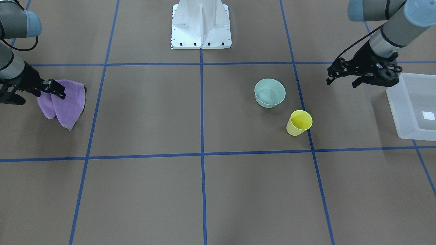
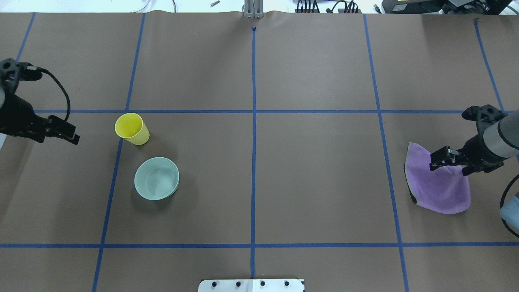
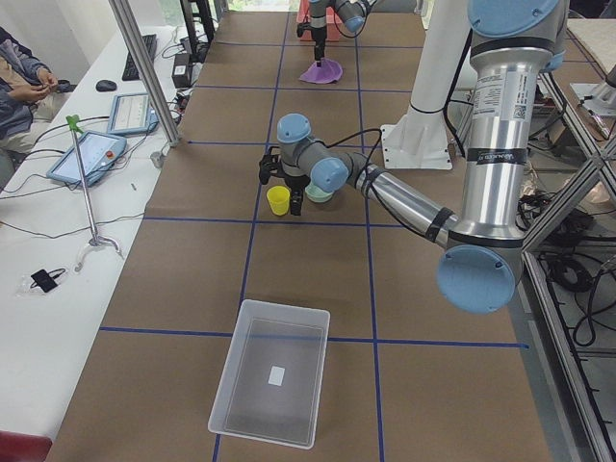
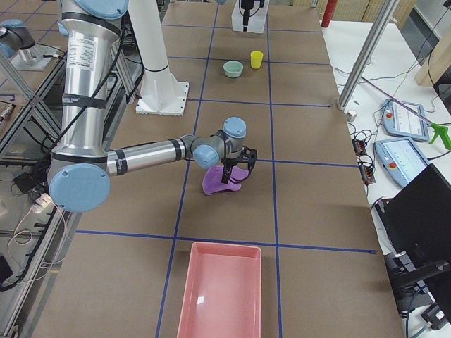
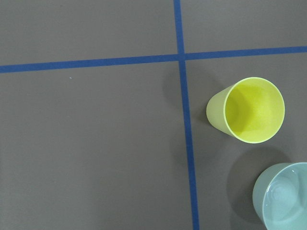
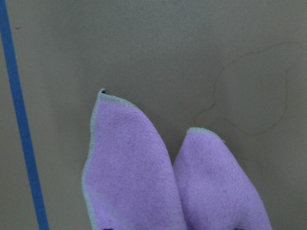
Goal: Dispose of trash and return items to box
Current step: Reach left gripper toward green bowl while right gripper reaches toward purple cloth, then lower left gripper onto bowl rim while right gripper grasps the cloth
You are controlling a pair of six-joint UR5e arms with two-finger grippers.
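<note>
A pale mint-green bowl (image 1: 269, 92) (image 2: 156, 178) stands upright on the brown table beside a yellow cup (image 1: 299, 123) (image 2: 131, 128). Both show in the left wrist view, the cup (image 5: 249, 111) in full and the bowl (image 5: 283, 196) at the corner. My left gripper (image 1: 341, 82) (image 2: 69, 133) is open and empty, between the cup and the translucent white box (image 1: 414, 105) (image 3: 274, 385). My right gripper (image 1: 58, 91) (image 2: 438, 161) is open and empty above a purple cloth (image 1: 63, 107) (image 6: 144, 177), which lies on the table.
The white pedestal base (image 1: 201, 30) stands at the robot's side of the table. A pink tray (image 4: 222, 296) lies at the table's end on my right. Blue tape lines cross the table. An operator (image 3: 19, 77) and tablets sit at a side bench.
</note>
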